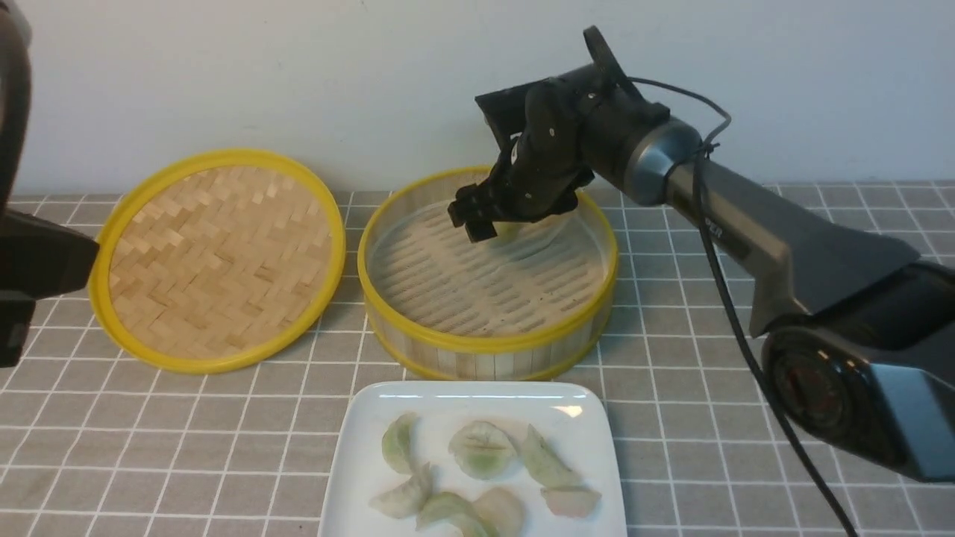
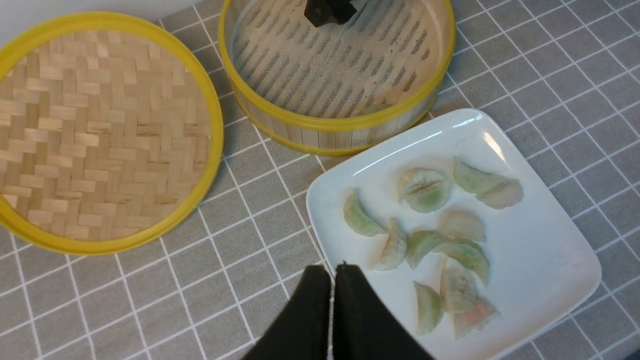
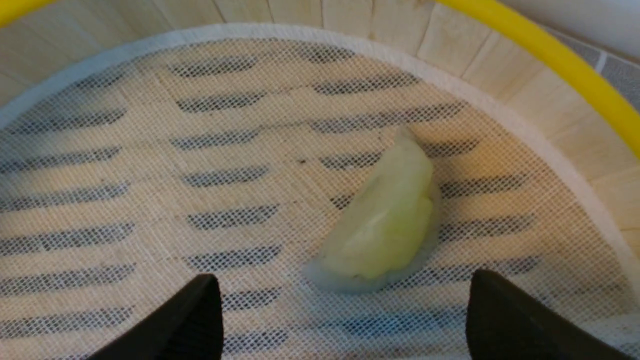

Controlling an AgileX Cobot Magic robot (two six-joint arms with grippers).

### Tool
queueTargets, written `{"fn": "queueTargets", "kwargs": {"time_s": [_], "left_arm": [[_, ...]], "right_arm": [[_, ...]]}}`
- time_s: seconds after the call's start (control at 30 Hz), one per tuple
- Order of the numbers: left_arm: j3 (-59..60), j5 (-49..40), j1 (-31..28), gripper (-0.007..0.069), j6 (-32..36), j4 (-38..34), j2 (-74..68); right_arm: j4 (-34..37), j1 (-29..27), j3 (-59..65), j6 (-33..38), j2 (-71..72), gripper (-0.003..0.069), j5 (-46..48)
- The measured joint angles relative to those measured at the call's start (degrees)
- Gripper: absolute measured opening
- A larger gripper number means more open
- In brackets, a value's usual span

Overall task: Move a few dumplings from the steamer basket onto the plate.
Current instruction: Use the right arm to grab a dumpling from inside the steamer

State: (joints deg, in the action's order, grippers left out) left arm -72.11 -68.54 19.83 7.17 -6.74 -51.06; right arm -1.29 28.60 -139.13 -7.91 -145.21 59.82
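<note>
On the tiled counter (image 1: 686,418), the woven lid (image 1: 224,261) lies beside the steamer basket (image 1: 485,350), toward the counter's far edge; the right gripper (image 1: 477,216), jaws spread, reaches into the basket, while the left gripper (image 2: 334,280) is pressed together. The left wrist view alone shows a dumpling (image 2: 372,109) tucked inside the near rim; the right wrist view shows another, pale green and crescent-shaped (image 3: 385,215), on the slotted liner.

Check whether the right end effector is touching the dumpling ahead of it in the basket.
Apart. In the right wrist view, bare liner shows between the dumpling and both open fingertips of the right end effector.
</note>
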Motion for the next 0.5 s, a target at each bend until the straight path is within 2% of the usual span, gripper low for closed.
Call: {"fn": "queueTargets", "kwargs": {"time_s": [0.27, 0.5], "left_arm": [[0.0, -0.1, 0.0, -0.0005, 0.0, 0.0, 0.0], [0.0, -0.3, 0.0, -0.0005, 0.0, 0.5, 0.0]], "right_arm": [[-2.3, 0.0, -0.1, -0.4, 0.1, 0.0591, -1.8], [-2.6, 0.0, -0.3, 0.5, 3.0, 0.0588, 10.2]]}}
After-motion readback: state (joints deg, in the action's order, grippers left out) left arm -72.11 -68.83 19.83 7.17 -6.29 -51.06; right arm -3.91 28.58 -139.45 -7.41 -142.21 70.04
